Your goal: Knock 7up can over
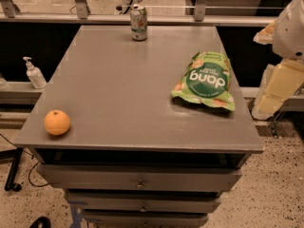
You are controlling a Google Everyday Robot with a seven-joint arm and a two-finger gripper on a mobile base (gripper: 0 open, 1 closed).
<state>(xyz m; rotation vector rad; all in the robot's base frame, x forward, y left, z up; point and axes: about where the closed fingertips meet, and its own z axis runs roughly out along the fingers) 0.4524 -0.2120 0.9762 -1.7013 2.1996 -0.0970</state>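
Note:
The 7up can (138, 22) stands upright at the far edge of the grey table (118, 80), a little left of the middle. It is slim, silver-white and green, with a silver top. My gripper (279, 87) shows only as cream and white arm parts at the right edge of the camera view, beyond the table's right side and about level with the green bag. It is far from the can and touches nothing on the table.
A green dang snack bag (205, 82) lies at the table's right. An orange (57, 122) sits at the front left corner. A sanitizer pump bottle (34, 73) stands on a ledge to the left. Drawers (140, 182) are below the top, and a railing runs behind.

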